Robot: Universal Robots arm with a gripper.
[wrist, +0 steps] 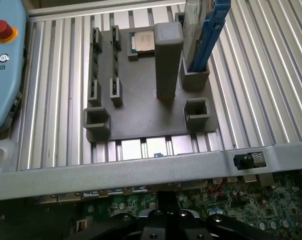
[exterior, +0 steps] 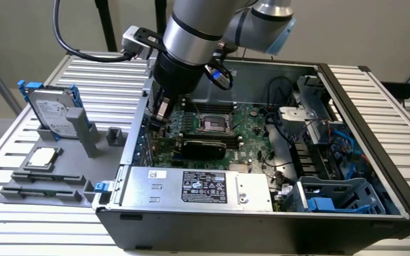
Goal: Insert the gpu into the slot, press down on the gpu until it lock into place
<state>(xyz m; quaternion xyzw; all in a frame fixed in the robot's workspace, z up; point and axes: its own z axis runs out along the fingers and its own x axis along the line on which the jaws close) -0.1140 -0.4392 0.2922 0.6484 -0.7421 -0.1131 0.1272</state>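
- Gripper is kept closed, nothing held, parked low inside the case over the board's edge.
- GPU is seen lying black and flat mid-board, apparently seated over its slot already.
- Probably light, stiff, kinda fragile; best pushed along the top edge.
- "UNIVERSAL ROBOTS" can be read on the pendant.

Pincer shut, hovering over green motherboard. Beyond it, case edge rail; further out, grey holder tray with CPU chip, tall grey post, blue-framed drive upright.
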